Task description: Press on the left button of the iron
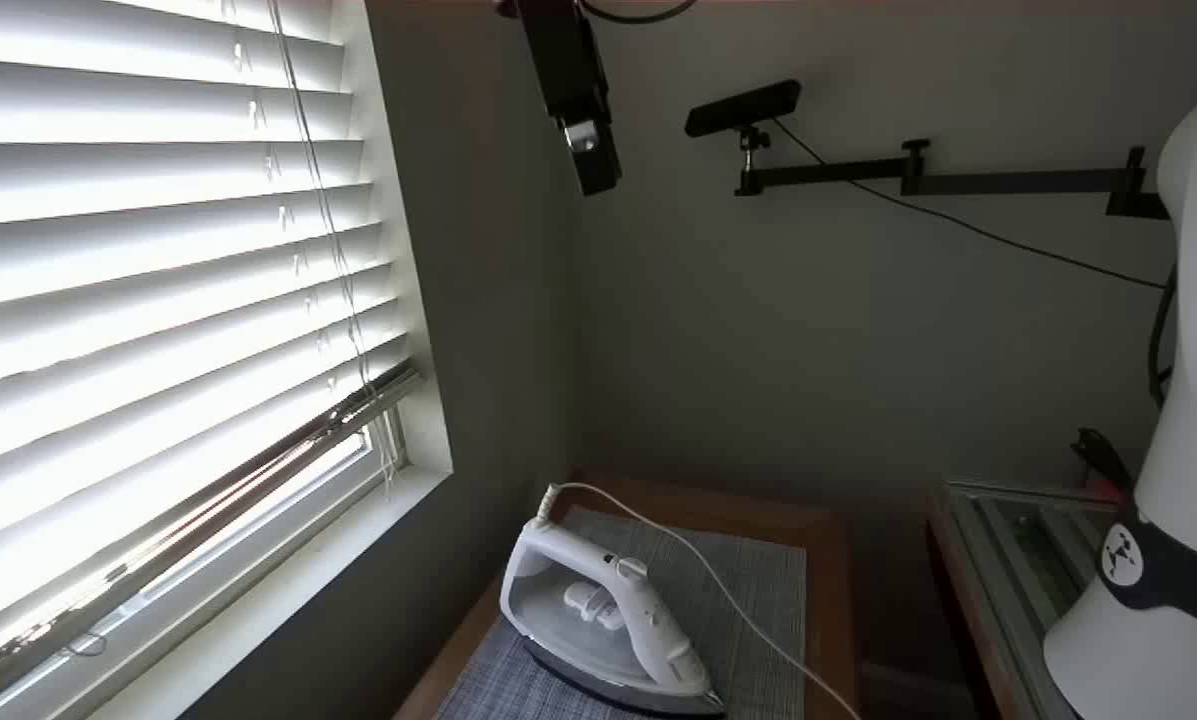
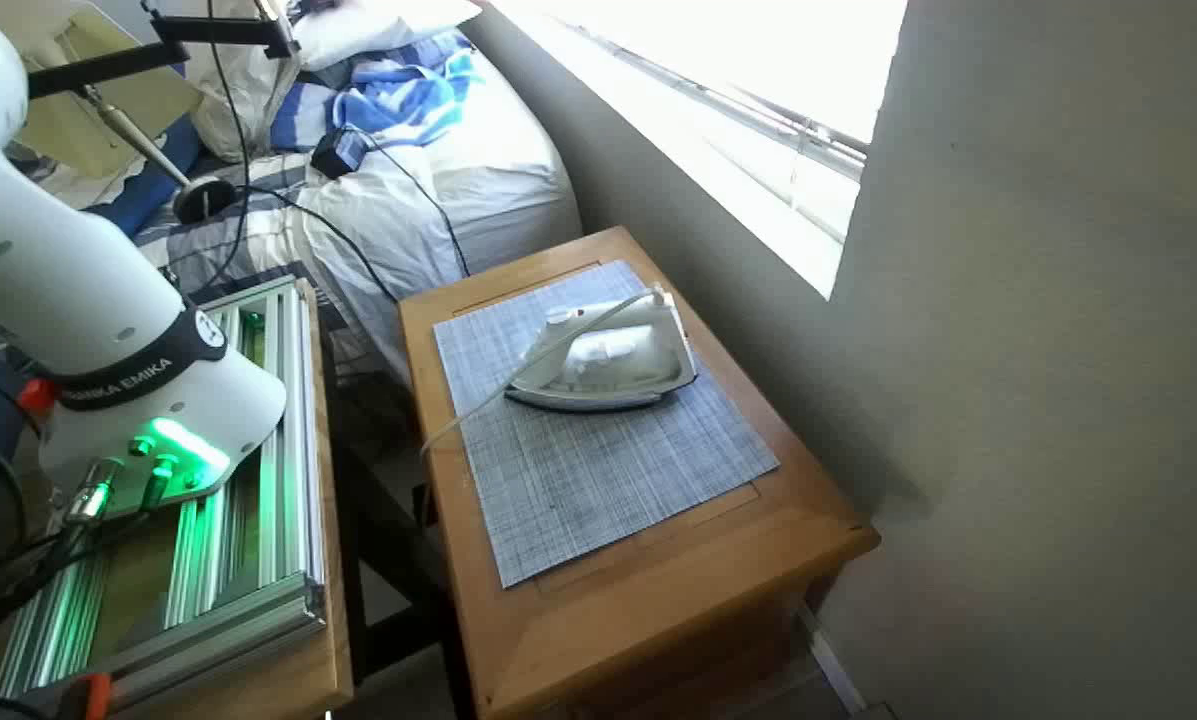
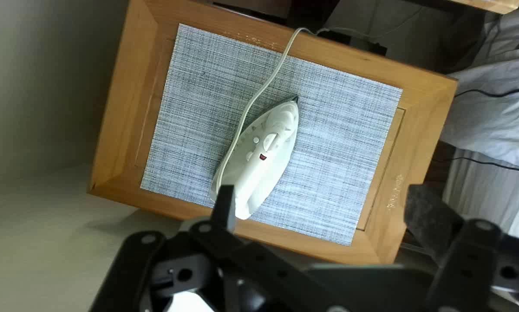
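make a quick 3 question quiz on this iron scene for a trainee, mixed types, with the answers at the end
1. Fill the gap: The iron lies on a grey-blue ____ that covers part of the wooden table.

2. Multiple choice: In an exterior view, the gripper is
a) pressing down on the iron
b) above the iron, not touching it
c) lying on the wooden table

3. True or false: In the wrist view, the gripper's jaws are closed together.

Key
1. mat
2. b
3. False; they stand wide apart.
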`<state>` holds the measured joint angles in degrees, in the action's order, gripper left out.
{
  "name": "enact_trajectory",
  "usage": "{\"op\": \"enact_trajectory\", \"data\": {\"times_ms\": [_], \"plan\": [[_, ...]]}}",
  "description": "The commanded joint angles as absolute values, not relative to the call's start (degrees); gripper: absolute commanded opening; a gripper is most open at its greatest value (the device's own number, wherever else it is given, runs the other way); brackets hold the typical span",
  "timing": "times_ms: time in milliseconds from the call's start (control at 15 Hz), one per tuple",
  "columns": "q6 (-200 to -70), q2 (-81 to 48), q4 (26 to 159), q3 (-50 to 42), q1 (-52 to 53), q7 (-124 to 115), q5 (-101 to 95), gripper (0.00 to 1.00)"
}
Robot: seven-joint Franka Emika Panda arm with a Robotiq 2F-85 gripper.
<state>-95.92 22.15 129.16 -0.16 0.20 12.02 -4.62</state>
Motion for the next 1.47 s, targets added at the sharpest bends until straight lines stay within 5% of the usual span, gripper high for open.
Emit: {"op": "enact_trajectory", "data": {"times_ms": [0,867,1400], "plan": [[-95.79,22.12,129.06,-0.63,0.76,11.85,-4.77,1.00],[-97.32,19.14,136.77,0.50,3.60,9.49,7.97,1.00],[-114.61,16.00,147.81,3.27,3.28,4.14,3.42,1.00]]}}
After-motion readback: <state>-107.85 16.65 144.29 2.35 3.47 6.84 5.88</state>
